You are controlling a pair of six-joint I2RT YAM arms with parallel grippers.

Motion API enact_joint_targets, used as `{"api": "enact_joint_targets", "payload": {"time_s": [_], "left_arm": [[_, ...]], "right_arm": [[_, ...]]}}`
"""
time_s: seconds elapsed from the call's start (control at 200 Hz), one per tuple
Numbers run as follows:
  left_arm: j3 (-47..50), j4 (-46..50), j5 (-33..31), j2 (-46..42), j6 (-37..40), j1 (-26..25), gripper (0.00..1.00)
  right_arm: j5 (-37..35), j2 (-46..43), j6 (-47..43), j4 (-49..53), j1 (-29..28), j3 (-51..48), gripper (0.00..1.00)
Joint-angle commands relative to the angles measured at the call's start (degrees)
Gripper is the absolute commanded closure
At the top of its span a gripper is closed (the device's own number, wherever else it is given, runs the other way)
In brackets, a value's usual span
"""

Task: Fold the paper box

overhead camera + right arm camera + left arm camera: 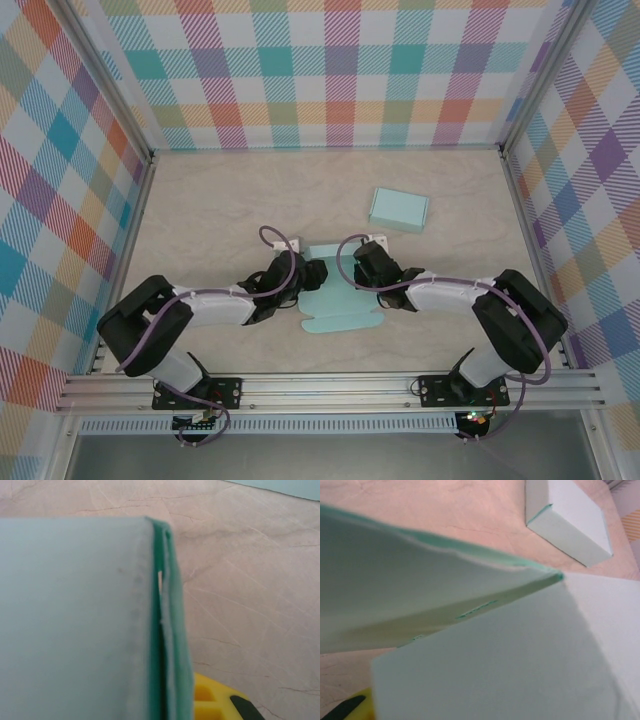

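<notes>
While right gripper [348, 272] clamps one open box [340, 318]; one folded box [400, 209] apart.

We read no text, label, brand, number or sign in any view. The paper box [340, 322] at the fingers has plain teal faces. The folded box [400, 208] beyond the fingers is plain too.
</notes>
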State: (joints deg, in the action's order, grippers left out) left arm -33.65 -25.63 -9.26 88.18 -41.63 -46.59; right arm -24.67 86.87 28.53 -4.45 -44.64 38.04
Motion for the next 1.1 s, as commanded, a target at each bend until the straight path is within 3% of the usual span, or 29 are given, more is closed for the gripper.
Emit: {"api": "enact_joint_targets", "payload": {"time_s": [0.0,0.19,0.38,0.54,0.605,0.735,0.89,0.97,1.1], "left_arm": [[-1.3,-2.6,0.0,1.7,-1.3,-0.8,0.61],[0.1,-0.7,1.9,-2.2,1.3,-0.7,0.56],[0.5,13.0,5.9,-14.5,8.4,-0.7,0.42],[0.8,23.8,9.3,-27.9,12.3,-0.7,0.37],[0.6,28.5,6.6,-33.6,13.0,-0.6,0.35],[-0.5,37.3,-6.9,-42.5,15.5,-0.1,0.33],[-2.0,44.0,-19.5,-46.4,16.3,5.7,0.32],[-1.2,42.9,-19.9,-45.8,16.3,10.7,0.32],[1.2,35.9,-13.6,-41.3,16.6,17.6,0.33]], "right_arm": [[0.5,0.4,1.7,-0.7,-0.9,2.1,1.00],[-2.5,0.2,2.7,1.0,-0.9,2.1,1.00],[-4.0,-0.3,2.6,2.2,-0.9,2.2,1.00],[-3.3,-0.1,2.8,1.9,-0.9,2.5,1.00],[-3.0,-0.1,2.7,1.6,-0.9,2.6,1.00],[-2.3,-0.2,2.5,1.6,-0.9,2.6,1.00],[-1.3,-0.6,2.3,1.7,-0.9,2.4,1.00],[-0.7,-0.8,2.4,1.3,-1.0,2.0,1.00],[0.4,-1.1,2.2,0.5,-1.0,1.5,1.00]]}}
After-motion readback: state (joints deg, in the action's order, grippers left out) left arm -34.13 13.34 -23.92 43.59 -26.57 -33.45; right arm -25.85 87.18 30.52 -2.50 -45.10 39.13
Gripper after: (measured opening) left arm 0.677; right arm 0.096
